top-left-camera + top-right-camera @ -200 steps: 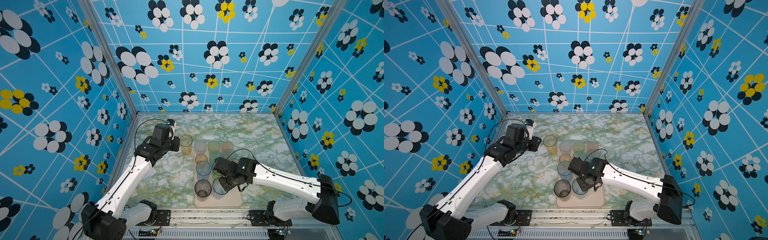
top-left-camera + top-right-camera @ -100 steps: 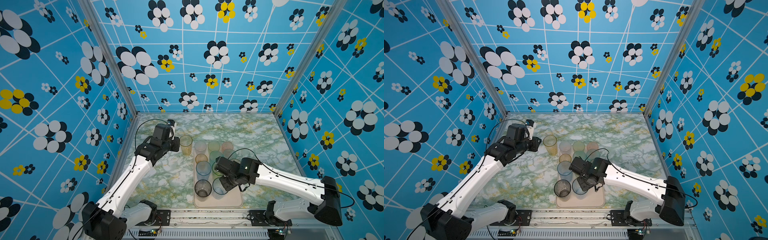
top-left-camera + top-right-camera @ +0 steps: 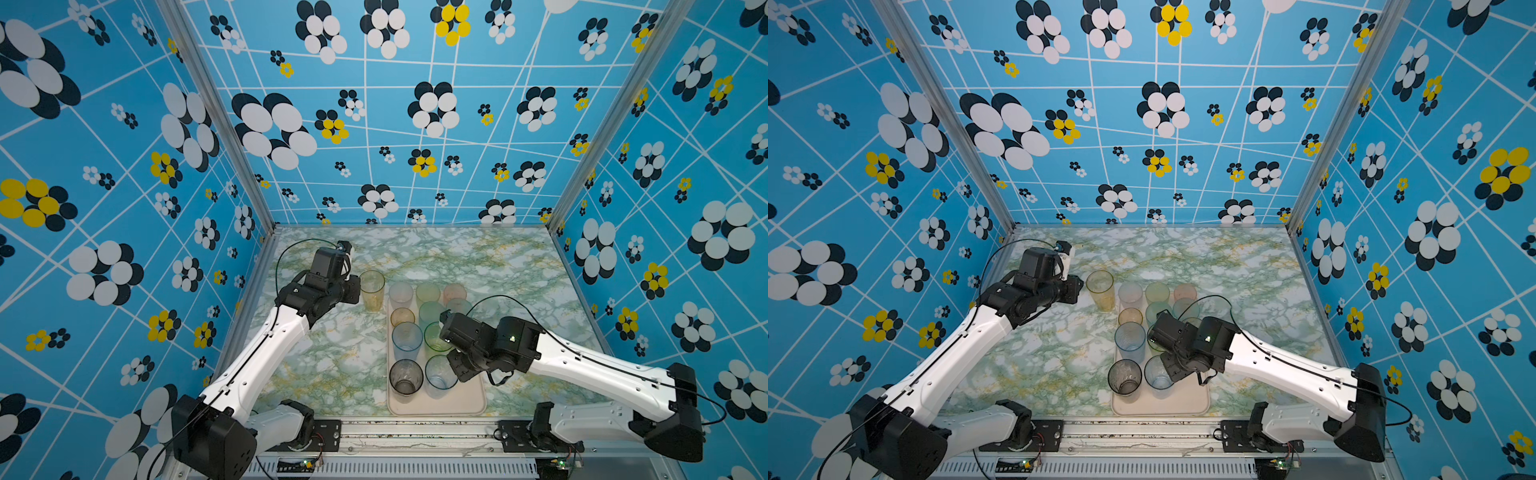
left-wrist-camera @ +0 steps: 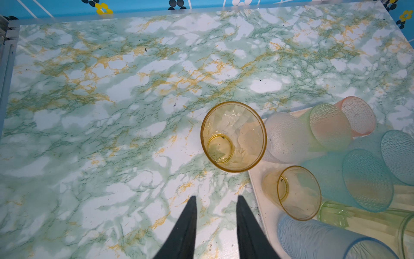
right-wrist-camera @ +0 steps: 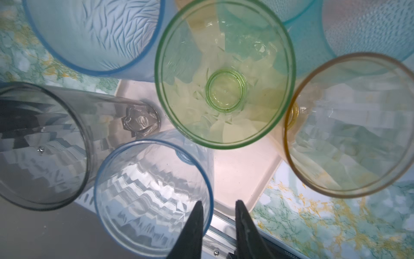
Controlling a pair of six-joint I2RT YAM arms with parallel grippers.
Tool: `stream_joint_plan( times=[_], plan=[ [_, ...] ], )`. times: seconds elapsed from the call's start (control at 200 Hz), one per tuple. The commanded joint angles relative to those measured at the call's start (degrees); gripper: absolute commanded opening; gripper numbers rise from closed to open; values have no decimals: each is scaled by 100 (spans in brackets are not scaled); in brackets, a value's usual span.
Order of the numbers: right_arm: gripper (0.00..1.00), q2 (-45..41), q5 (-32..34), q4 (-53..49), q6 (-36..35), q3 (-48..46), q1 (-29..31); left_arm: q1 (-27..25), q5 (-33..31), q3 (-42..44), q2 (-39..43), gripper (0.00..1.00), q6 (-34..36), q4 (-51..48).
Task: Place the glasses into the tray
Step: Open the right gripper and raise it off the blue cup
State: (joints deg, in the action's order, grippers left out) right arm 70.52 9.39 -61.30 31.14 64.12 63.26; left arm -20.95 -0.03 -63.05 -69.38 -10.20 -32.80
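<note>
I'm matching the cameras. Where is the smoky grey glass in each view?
In a top view: smoky grey faceted tumbler at the near left corner of the cream rectangular tray.
In a top view: the tumbler, same corner.
Left wrist: not in it.
Right wrist: the tumbler, beside a blue-rimmed clear glass.
Shared landmark: the tray.

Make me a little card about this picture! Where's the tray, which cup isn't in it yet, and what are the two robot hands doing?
tray: cream tray on the marble table, near the front edge
in the tray: smoky grey glass, blue-rimmed clear glass and other tinted ones, all upright
outside the tray: tall yellow glass, upright on the table beside the tray's far left corner
left gripper: open, empty, pointing at the tall yellow glass
right gripper: open, jaws either side of the blue-rimmed clear glass's rim
left to do: tall yellow glass into the tray
</note>
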Motion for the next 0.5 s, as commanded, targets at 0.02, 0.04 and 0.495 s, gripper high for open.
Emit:
stream_joint_plan(
  times=[0.02,0.04,0.495],
  plan=[
    [29,-253,223,-315,119,156,10,64,-238,131,21,32,113,96],
    [28,-298,265,-333,121,176,-1,68,-250,135,21,32,112,106],
    [38,-1102,1086,254,-838,1299,-1581,255,-155,-390,-714,30,237,38]
  ],
)
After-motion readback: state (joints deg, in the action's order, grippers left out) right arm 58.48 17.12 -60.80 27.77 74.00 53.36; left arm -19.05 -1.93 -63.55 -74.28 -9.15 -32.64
